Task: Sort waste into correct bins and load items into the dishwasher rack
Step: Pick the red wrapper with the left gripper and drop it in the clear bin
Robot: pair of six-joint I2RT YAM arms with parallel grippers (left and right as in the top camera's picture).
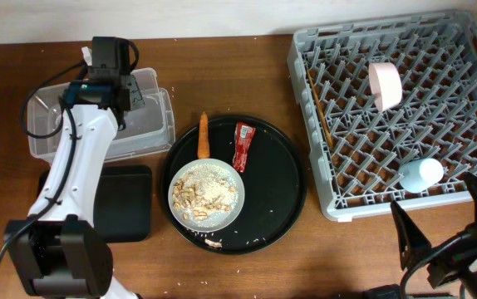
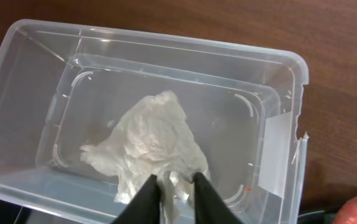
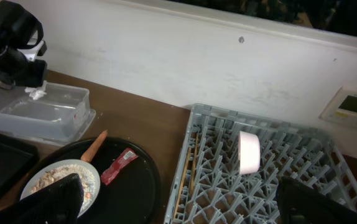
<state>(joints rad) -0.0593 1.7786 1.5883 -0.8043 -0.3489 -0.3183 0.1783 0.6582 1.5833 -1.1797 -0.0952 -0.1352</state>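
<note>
Step in hand: dropping the tissue (image 2: 150,134) into the tub (image 2: 166,46). The tissue hangs crumpled above the tub floor, and one corner is pinched between the narrow-set fingers of the left gripper (image 2: 176,198). We read this as a grip not yet let go.

Next move, in our judgement: open the jaws, lift straight up clear of the tub wall, and check that no fold clings to a finger. The tissue is soft, light and creased, so it may snag and ride up with the gripper.

The tub is clear, thin-walled plastic, rectangular with rounded corners, and it looks likely to slide if nudged.

Remaining waste sits on the round tray (image 1: 272,228), which is glossy black:
- carrot (image 1: 204,137), orange and tapered
- wrapper (image 1: 243,146), red and flat, probably slippery
- food scraps (image 1: 205,193), beige and crumbly, heaped on the pale plate (image 1: 232,208)

The shallow black tray (image 1: 126,203) lies just in front of the tub on the brown table (image 1: 222,75).

The grey lattice rack (image 1: 463,100) holds the bowl (image 1: 385,85) on edge, the cup (image 1: 421,173) and the chopsticks (image 1: 320,116). The plate is not yet loaded.

The right gripper (image 3: 181,186) hangs near the rack with its jaws spread wide, holding nothing.
</note>
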